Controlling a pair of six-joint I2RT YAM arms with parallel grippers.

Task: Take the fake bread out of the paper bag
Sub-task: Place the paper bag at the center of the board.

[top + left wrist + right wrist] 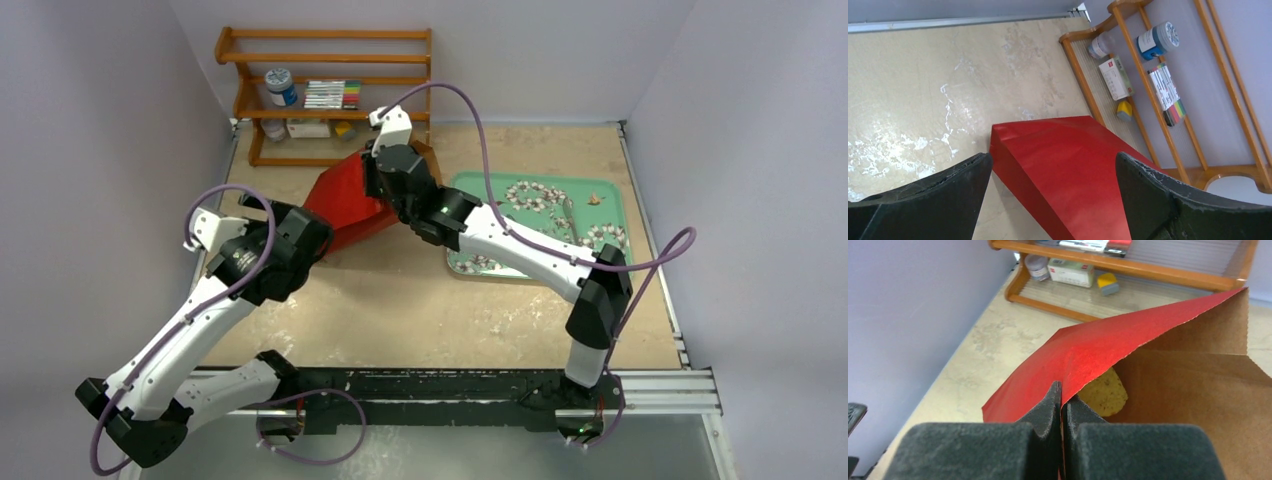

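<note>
Fake bread (1105,390) shows only as one tan-yellow piece just inside the mouth of the paper bag (1088,350), which lies tipped over toward the far left corner of the worktop (420,300). The toy piece is probably light and rigid, best pinched across its edge. The bag is thin, glossy paper that would likely crease and slide, so its rim or closed end are the sensible holds. The right gripper (1062,405) is closed flat on the red upper lip of the mouth, its arm stretched diagonally from the near right edge. The left gripper (1052,165) is spread wide around the bag's closed end without touching it, its arm folded at the elbow.
</note>
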